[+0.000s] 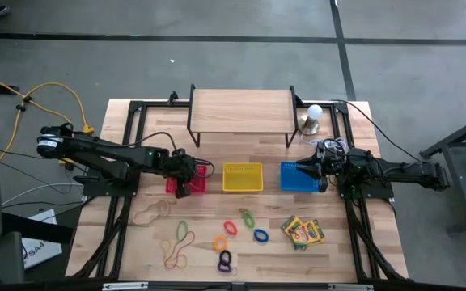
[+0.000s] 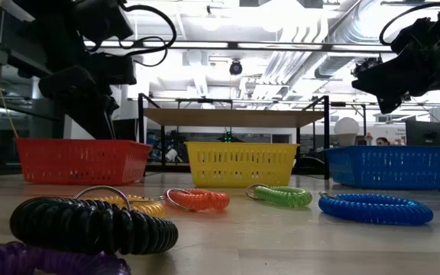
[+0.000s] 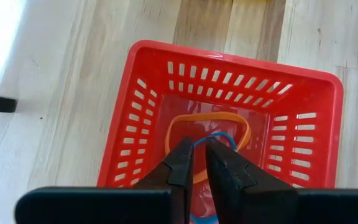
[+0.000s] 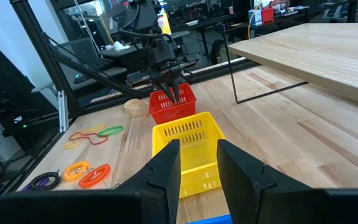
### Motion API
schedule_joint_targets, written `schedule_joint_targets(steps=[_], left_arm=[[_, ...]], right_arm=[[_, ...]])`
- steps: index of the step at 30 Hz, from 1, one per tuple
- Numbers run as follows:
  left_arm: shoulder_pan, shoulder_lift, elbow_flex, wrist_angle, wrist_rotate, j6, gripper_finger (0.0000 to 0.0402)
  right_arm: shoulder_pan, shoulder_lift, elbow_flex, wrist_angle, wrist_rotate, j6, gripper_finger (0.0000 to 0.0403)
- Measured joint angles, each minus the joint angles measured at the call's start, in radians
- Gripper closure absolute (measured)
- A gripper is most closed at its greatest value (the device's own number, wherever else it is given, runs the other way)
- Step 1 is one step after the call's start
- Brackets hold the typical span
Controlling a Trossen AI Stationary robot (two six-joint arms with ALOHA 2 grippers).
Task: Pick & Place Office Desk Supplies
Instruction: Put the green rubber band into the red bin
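High view: lamp [image 1: 313, 118] beside shelf [image 1: 241, 111].

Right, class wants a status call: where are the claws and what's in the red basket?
Left claw open, empty, over red basket. Orange rubber band and blue band lie inside. Right claw open, empty, above blue basket. Nothing blocking.

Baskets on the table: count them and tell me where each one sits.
3, in a row in front of the wooden shelf: red basket under the left gripper, yellow basket in the middle, blue basket under the right gripper.
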Motion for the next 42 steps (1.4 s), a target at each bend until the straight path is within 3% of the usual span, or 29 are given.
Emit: schedule_joint_targets(steps=[10,17,31,37,42], left_arm=[[-0.002,-0.116,0.005,0.000,0.000,0.015,0.0362],[-0.047,-0.128,0.005,0.000,0.002,0.012,0.0362],[-0.380,-0.128,0.005,0.000,0.058,-0.015,0.0362],[-0.507,-0.128,0.006,0.012,0.010,-0.099,0.0362],[-0.548,-0.125,0.007,0.012,-0.027,-0.117,0.0362]], right_arm=[[0.000,0.000,0.000,0.000,0.000,0.000,0.0309],[0.000,0.000,0.000,0.000,0.000,0.000,0.0309],[0.000,0.000,0.000,0.000,0.000,0.000,0.0309],[0.000,0.000,0.000,0.000,0.000,0.000,0.0309],[0.000,0.000,0.000,0.000,0.000,0.000,0.0309]])
